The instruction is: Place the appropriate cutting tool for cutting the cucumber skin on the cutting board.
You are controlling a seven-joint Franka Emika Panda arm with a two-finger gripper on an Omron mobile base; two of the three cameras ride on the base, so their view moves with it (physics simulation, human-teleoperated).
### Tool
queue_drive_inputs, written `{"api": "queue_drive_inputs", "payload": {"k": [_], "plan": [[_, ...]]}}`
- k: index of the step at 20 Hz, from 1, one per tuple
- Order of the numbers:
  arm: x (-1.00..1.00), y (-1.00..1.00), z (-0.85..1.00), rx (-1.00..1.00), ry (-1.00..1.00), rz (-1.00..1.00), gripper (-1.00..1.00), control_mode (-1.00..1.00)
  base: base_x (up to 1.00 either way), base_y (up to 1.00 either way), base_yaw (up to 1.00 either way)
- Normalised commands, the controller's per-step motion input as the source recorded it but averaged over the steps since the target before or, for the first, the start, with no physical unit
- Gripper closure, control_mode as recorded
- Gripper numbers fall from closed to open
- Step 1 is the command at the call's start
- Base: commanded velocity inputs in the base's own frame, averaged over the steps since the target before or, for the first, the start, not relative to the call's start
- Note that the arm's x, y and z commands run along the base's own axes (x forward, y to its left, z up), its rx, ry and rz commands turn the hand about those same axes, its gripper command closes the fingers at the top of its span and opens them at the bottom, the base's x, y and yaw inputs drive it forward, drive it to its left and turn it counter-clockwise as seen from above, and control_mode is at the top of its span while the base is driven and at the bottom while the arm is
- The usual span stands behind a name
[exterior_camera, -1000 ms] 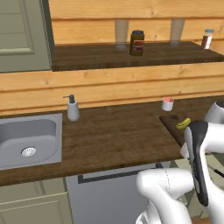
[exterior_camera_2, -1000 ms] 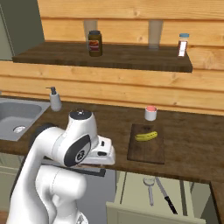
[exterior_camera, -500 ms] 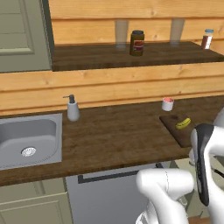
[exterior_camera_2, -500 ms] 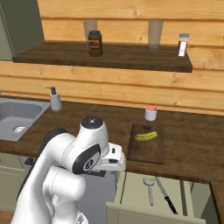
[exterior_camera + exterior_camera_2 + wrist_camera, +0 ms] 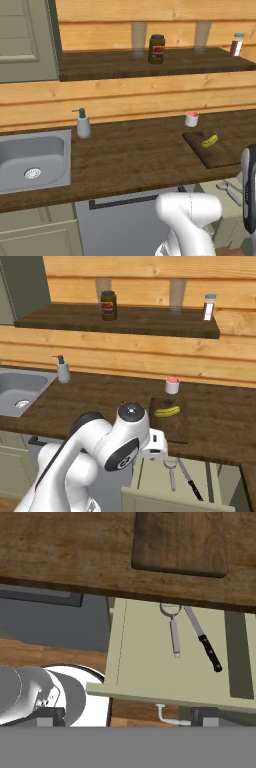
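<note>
The yellow-green cucumber (image 5: 209, 141) (image 5: 167, 411) lies on the dark-brown cutting board (image 5: 216, 154) (image 5: 172, 427) (image 5: 180, 542) at the counter's front right. Below the board a pale drawer (image 5: 150, 481) (image 5: 142, 662) stands pulled out. In it lie a metal peeler (image 5: 171, 472) (image 5: 173, 629) and, beside it, a black-handled knife (image 5: 190, 486) (image 5: 203, 638). My gripper (image 5: 129, 718) hangs above the drawer's front edge and looks down into it. Its two dark fingertips (image 5: 49, 716) stand wide apart, open and holding nothing.
A pink-rimmed cup (image 5: 191, 119) (image 5: 172, 385) stands behind the board. A soap dispenser (image 5: 83, 125) (image 5: 63, 370) and the sink (image 5: 30, 160) (image 5: 17, 388) are to the left. A jar (image 5: 156, 49) and a shaker (image 5: 236, 44) stand on the shelf. A dark appliance front (image 5: 50, 612) borders the drawer.
The arm has swung right and lowered from in front of the counter to above the open drawer. The cucumber, board and drawer tools have not moved.
</note>
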Motion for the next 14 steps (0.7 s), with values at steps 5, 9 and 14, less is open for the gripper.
{"api": "queue_drive_inputs", "payload": {"k": [5, 9, 14], "plan": [[0.06, -0.16, -0.40, 0.00, 0.00, 0.00, -1.00, -1.00, 0.00, 0.00, 0.00], [0.16, -0.33, -0.52, 0.00, 0.00, 0.00, -1.00, -1.00, 0.00, 0.00, 0.00], [0.16, -0.23, -0.22, 0.00, 0.00, 0.00, -1.00, -1.00, 0.00, 0.00, 0.00]]}}
